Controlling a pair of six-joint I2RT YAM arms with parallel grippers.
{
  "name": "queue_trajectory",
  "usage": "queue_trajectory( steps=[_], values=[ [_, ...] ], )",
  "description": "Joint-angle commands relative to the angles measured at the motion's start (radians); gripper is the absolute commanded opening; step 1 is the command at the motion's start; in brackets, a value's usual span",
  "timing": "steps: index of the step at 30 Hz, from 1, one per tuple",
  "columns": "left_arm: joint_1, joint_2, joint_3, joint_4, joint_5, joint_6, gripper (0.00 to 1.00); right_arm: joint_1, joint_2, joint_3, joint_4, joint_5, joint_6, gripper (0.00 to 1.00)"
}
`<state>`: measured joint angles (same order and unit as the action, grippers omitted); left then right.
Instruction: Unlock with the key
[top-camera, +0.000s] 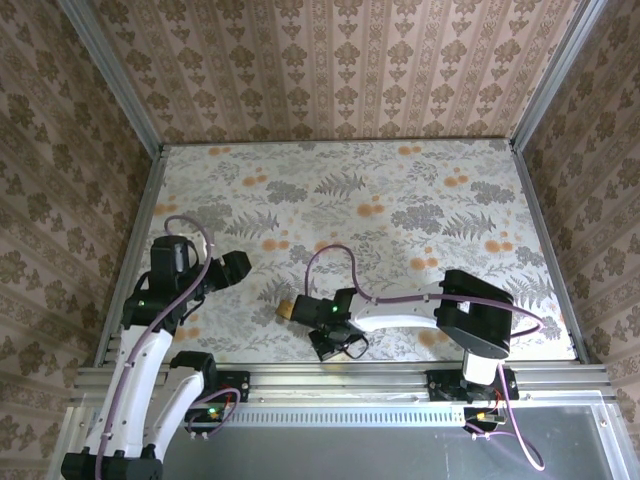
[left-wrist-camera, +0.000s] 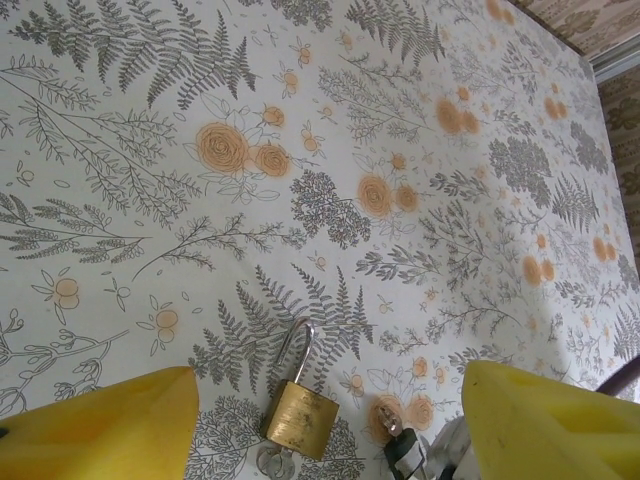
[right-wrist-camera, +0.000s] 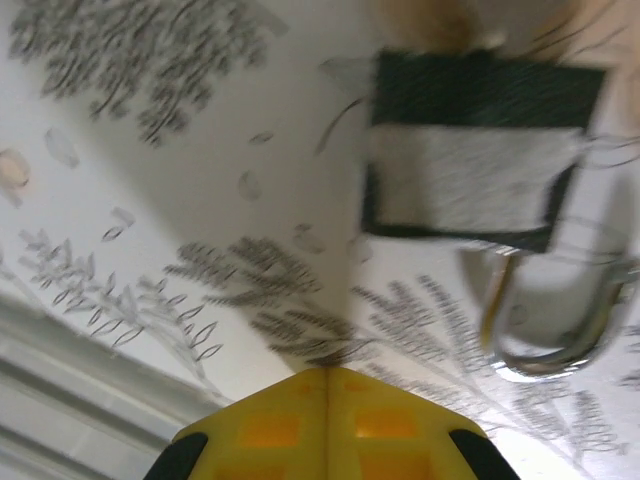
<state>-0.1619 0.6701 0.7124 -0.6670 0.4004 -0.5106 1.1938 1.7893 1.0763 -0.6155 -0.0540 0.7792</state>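
A brass padlock (left-wrist-camera: 300, 420) with a silver shackle lies flat on the flowered table, also seen from above (top-camera: 288, 309). A small silver piece pokes out under its base; what it is I cannot tell. Just right of the padlock lies the key (left-wrist-camera: 392, 432), a silver tip on a dark head with a white band. In the right wrist view that dark-and-white head (right-wrist-camera: 475, 150) is blurred, with a shiny ring (right-wrist-camera: 548, 320) beside it. My left gripper (left-wrist-camera: 330, 400) (top-camera: 235, 265) hangs open above and short of the padlock. My right gripper (right-wrist-camera: 325, 375) (top-camera: 335, 345) is shut, with nothing visible between its fingers.
The metal rail of the table's near edge (right-wrist-camera: 60, 370) runs close to the right gripper. Patterned walls enclose the table on three sides (top-camera: 340, 70). A purple cable (top-camera: 335, 255) loops over the table from the right arm.
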Motion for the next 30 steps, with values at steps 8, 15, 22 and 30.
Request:
queue_trajectory(
  steps=[8, 15, 22, 30],
  values=[
    [0.01, -0.02, 0.015, -0.034, -0.018, 0.035, 0.71, -0.128, 0.016, -0.015, -0.149, 0.138, -0.027, 0.01],
    [0.01, -0.015, 0.006, -0.033, -0.025, 0.037, 0.71, -0.196, 0.055, 0.035, -0.172, 0.163, -0.09, 0.03],
    [0.01, -0.02, -0.02, -0.034, -0.024, 0.029, 0.71, -0.201, 0.132, 0.161, -0.173, 0.157, -0.129, 0.06],
    [0.01, -0.03, -0.062, -0.017, -0.024, 0.001, 0.71, -0.207, 0.176, 0.243, -0.154, 0.128, -0.156, 0.13]
  ],
)
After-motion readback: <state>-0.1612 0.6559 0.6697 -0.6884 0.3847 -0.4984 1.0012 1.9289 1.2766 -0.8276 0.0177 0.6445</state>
